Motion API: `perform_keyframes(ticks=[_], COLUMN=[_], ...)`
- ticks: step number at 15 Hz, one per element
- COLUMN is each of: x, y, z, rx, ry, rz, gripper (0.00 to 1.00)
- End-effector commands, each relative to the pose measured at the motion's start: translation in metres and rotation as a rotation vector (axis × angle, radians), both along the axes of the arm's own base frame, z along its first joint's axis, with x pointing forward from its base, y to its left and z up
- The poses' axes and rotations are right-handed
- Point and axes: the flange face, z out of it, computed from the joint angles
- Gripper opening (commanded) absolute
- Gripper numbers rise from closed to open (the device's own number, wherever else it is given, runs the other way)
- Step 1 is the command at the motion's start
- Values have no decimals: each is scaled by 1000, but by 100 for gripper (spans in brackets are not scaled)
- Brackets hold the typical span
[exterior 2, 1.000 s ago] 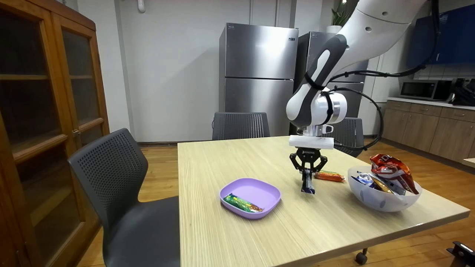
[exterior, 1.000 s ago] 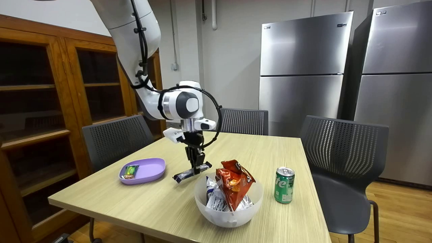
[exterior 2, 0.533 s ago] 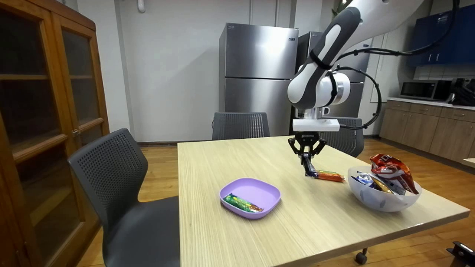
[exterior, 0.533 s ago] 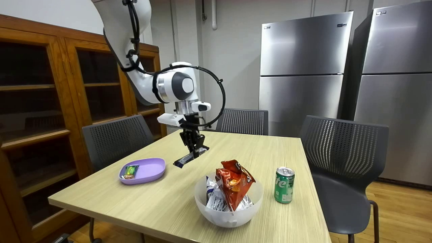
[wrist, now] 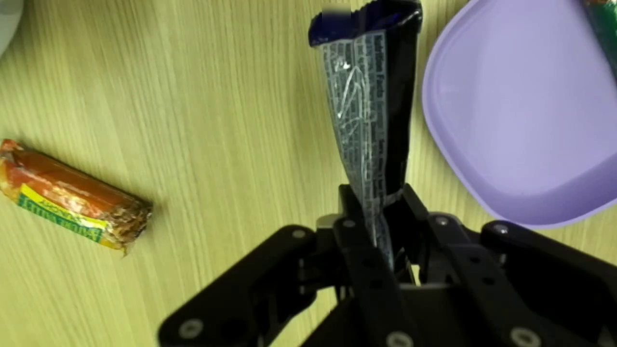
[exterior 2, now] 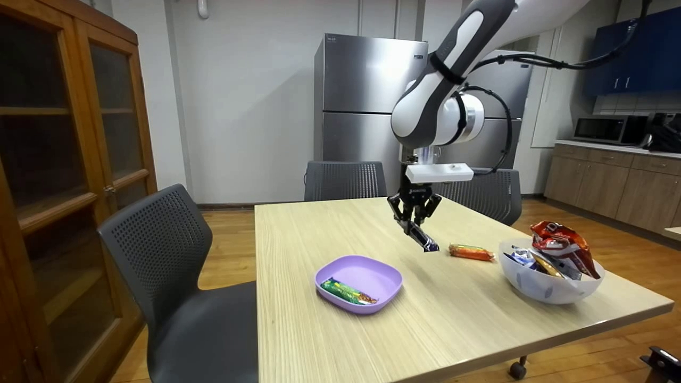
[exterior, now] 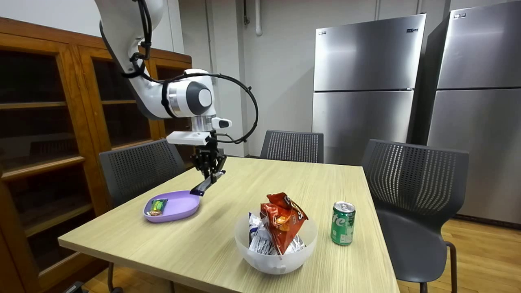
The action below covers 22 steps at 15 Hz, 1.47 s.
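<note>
Above the desk (exterior 2: 298,229), the pincer (wrist: 378,197) clamps the dark bar (wrist: 366,111), both ends projecting; the plate (wrist: 520,120) lies lower, beside the bar's long axis.

The white arm (exterior: 154,97) slopes down from above the jaws, its wrist (exterior: 199,97) stacked over them with a white block (exterior 2: 439,173) in between and a black cable (exterior: 249,89) looping out to one side. The jaws point down in mid-air — pinched nearly together, their black linkages (wrist: 226,289) splayed to either side.

The hand (wrist: 378,196) partly hides the wrapped bar (wrist: 365,111).
</note>
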Motion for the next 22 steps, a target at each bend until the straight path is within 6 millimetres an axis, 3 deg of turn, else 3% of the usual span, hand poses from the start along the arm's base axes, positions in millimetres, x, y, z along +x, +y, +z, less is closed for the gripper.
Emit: perform_keyframes(ticks=[1, 11, 22], x=[-1, -4, -24], y=[31, 97, 135], z=[3, -21, -23], rx=[-12, -44, -7], ry=[10, 48, 55], rz=[198, 645, 854], gripper=[6, 6, 6])
